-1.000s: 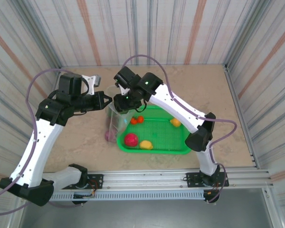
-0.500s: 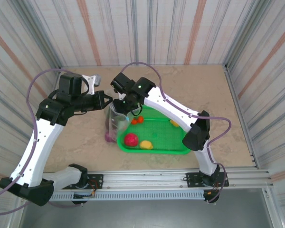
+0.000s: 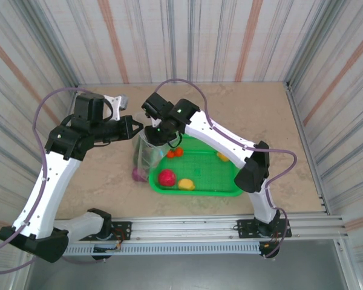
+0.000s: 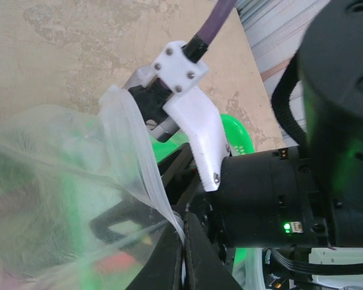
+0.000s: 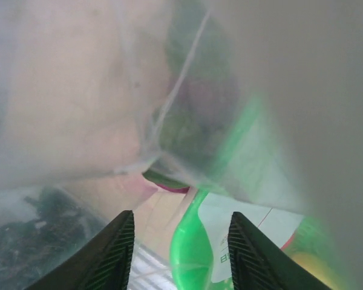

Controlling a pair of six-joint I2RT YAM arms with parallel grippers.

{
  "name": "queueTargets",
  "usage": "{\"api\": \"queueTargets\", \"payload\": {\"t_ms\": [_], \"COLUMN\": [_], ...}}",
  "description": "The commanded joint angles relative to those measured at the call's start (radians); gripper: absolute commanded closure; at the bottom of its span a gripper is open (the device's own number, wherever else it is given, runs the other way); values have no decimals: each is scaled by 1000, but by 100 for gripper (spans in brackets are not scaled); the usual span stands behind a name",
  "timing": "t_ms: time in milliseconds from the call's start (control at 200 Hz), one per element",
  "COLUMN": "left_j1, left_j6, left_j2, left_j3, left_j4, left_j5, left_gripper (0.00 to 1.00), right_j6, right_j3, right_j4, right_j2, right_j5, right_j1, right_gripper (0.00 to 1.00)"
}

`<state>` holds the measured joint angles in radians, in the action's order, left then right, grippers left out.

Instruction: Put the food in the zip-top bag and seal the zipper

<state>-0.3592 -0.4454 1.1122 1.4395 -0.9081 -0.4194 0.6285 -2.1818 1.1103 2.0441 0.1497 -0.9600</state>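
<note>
Zip-top bag (image 3: 146, 154) stands mid-frame in top view, touching green basket (image 3: 230, 188). Left wrist view: left gripper (image 4: 183, 235) pinches bag rim. Right wrist view: right gripper (image 5: 180, 223) spread, empty, against blurred film.

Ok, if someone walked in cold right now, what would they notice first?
The clear bag held upright mid-table, its rim pinched in the shut left pincer, with the right pincer open just inside its mouth. Next, the bright green basket just right of it, holding a red fruit and a few yellow and orange ones.
</note>
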Motion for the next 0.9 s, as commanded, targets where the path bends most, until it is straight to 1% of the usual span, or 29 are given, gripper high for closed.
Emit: {"api": "queueTargets", "payload": {"t_ms": [0,115,281,381,436,501,586,661,731,806,892], "left_j1": [3,6,28,27,28,27,27,28,29,31,34], "left_j6": [9,33,44,39,38,39,44,52,52,56,57], "left_j2": [-24,-18,-10,-6,-6,-6,-8,-15,-40,-67,-87], "left_j3": [4,8,9,10,10,12,22,32,28,21,19], "left_j4": [14,-9,-22,-18,-19,-20,-31,-47,-48,-48,-53], "left_j5": [-8,17,13,2,-1,-2,6,36,94,149,185], "left_gripper": [100,100,100,100,100,100,100,100,100,100,100], "right_j6": [14,25,54,56,53,47,28,4,-15,-31,-43], "right_j3": [4,8,4,-4,-4,-4,-1,11,51,129,239], "right_j4": [-8,-44,-100,-114,-117,-115,-99,-68,-55,-57,-62], "right_j2": [-75,-124,-205,-242,-262,-285,-311,-335,-365,-412,-474], "right_j5": [-16,-5,5,19,13,14,3,-28,-59,-94,-127], "right_j1": [12,21,39,58,66,74,80,81,81,83,92], "right_gripper": [60,61,57,50,45,42,35,31,28,26,24]}}
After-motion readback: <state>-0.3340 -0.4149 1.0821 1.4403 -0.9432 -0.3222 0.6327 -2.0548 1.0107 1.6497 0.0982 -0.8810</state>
